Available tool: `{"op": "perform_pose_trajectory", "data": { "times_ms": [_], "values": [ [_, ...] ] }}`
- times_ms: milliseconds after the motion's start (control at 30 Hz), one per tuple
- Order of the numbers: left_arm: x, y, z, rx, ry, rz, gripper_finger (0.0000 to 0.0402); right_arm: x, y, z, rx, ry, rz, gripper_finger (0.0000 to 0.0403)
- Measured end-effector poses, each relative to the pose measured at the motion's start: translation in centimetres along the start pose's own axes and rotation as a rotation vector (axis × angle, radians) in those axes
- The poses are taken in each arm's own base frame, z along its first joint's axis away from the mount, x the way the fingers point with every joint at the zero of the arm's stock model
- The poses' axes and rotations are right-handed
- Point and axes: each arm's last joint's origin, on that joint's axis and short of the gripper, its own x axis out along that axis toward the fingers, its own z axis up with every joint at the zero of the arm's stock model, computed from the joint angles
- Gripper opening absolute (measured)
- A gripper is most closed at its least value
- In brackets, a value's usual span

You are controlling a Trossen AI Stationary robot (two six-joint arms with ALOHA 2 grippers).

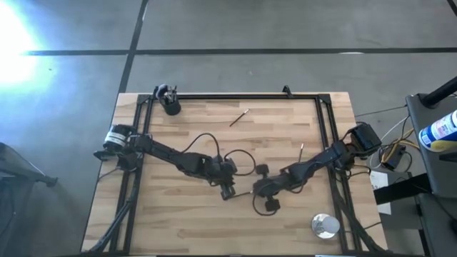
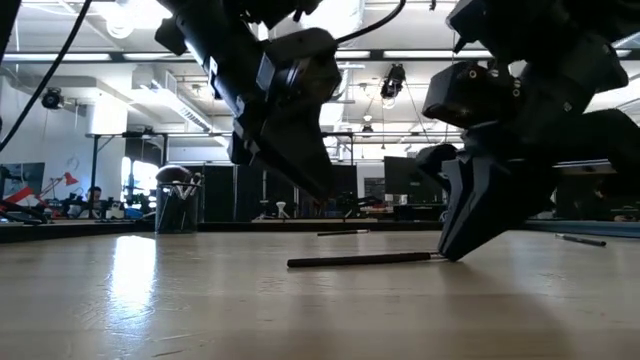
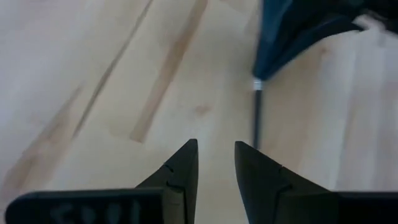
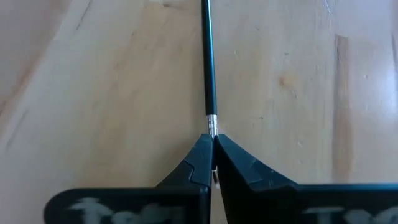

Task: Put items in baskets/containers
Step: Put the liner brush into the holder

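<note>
Near the middle of the wooden surface (image 1: 186,221), toward 6 o'clock, the right hand (image 4: 213,144) has its fingers pinched shut on the ferrule end of a dark makeup brush (image 2: 362,259) that lies flat on the wood. Its long axis runs straight out from that hand's fingertips toward the left hand (image 3: 216,155), which hovers just beside the handle with its fingers slightly parted and holding nothing. So the right arm is the nearer one and already has it. The black cup (image 1: 170,105), with brushes in it, sits way off at 11 o'clock. Two more brushes (image 1: 239,118) lie loose, around 12 and 3.
</note>
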Motion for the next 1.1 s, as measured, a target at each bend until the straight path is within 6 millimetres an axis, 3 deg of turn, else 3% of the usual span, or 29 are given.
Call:
{"op": "perform_pose_trajectory", "data": {
  "times_ms": [467,667,1100],
  "values": [
    [-0.4,-1.5,0.0,-0.028,-0.015,-0.057,0.0097,-0.8,-0.1,3.3,-0.131,-0.003,-0.078,0.0008],
    [0.6,-1.3,-0.5,-0.041,0.016,-0.046,0.0097,-1.2,-0.1,4.7,-0.177,-0.017,-0.1,0.0008],
    [1.2,-1.5,-0.6,-0.016,0.035,-0.098,0.0097,-1.7,-0.1,5.7,-0.237,-0.004,-0.104,0.0007]
  ]
}}
